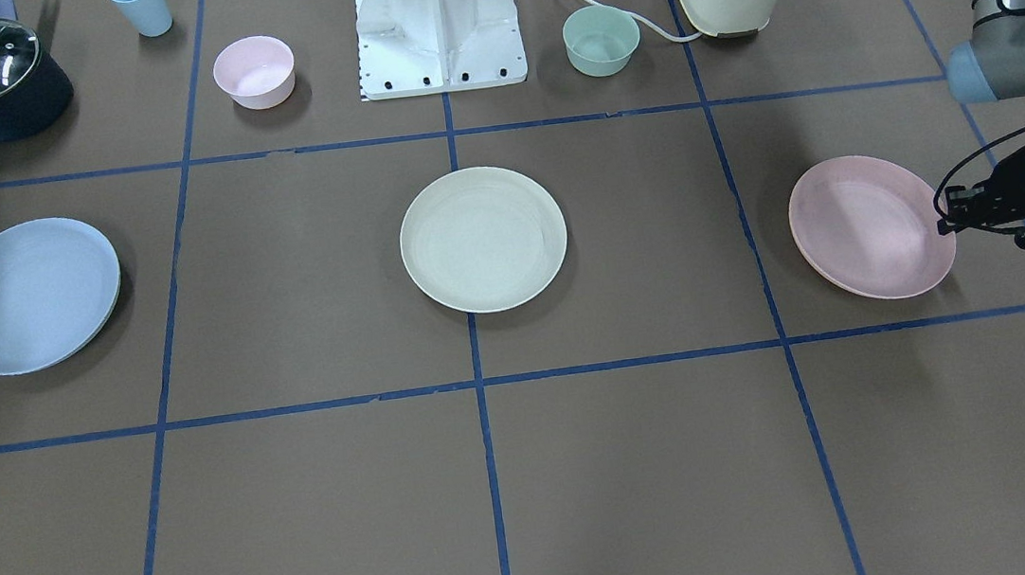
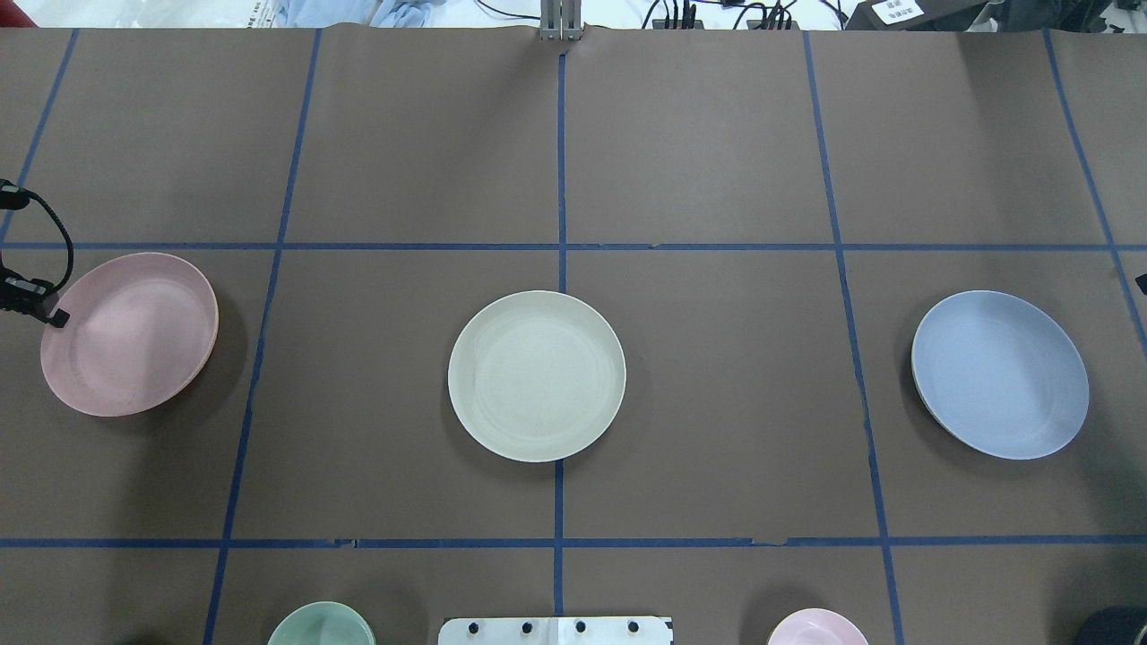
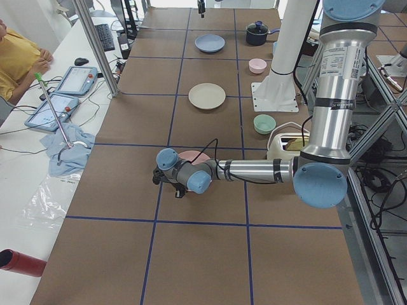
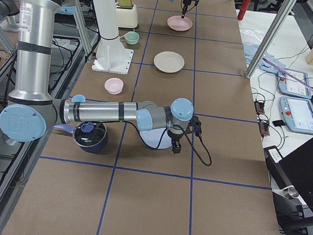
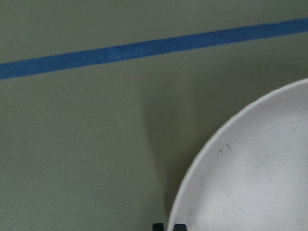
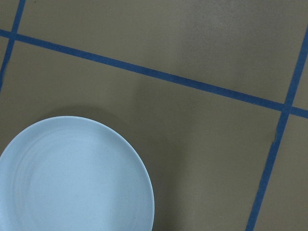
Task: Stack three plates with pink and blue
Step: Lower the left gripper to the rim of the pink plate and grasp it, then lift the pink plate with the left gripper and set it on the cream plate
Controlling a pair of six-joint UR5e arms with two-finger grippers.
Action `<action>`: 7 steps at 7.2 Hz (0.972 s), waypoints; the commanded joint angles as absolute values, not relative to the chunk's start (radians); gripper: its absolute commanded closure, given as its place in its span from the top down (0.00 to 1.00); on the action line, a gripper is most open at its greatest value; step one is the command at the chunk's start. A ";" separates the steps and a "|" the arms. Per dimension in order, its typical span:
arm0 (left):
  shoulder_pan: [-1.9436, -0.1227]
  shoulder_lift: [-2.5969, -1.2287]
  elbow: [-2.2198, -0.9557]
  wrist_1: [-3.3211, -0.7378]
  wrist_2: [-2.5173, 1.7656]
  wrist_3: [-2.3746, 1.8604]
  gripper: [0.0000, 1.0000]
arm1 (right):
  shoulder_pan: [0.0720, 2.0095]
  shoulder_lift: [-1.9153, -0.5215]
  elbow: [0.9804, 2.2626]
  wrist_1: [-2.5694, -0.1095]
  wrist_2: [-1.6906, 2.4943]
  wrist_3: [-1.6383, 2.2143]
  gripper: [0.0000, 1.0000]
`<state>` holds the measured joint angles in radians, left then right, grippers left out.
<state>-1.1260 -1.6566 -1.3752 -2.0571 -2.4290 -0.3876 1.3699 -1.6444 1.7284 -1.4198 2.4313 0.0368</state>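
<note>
Left arm's fingers (image 2: 56, 317) sit at the 9 o'clock rim of the pink plate (image 2: 130, 334), barely a slit apart, can't tell if they're actually pinching it. Cream plate (image 2: 537, 376) is dead centre on the desk (image 2: 717, 403), blue plate (image 2: 1001, 374) way out at 3 o'clock. Right fingers (image 4: 175, 147) hang by its rim, can't tell how wide.
</note>
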 commanded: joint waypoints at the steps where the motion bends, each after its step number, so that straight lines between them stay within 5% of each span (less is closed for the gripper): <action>1: -1.130 -1.728 -1.381 -1.987 -2.552 -0.408 0.00 | 1.370 -1.644 1.727 -1.420 2.431 0.037 1.00; 5: -1.099 -1.790 -1.673 -1.959 -2.562 -0.740 0.00 | 1.370 -1.644 1.730 -1.419 2.430 0.037 1.00; 7: -0.927 -1.894 -1.741 -1.957 -2.513 -0.912 0.00 | 1.370 -1.644 1.730 -1.419 2.430 0.035 1.00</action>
<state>-1.0206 -1.8229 -1.7027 -1.9571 -2.5444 -0.8021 1.3698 -1.6444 1.7302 -1.4189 2.4299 0.0365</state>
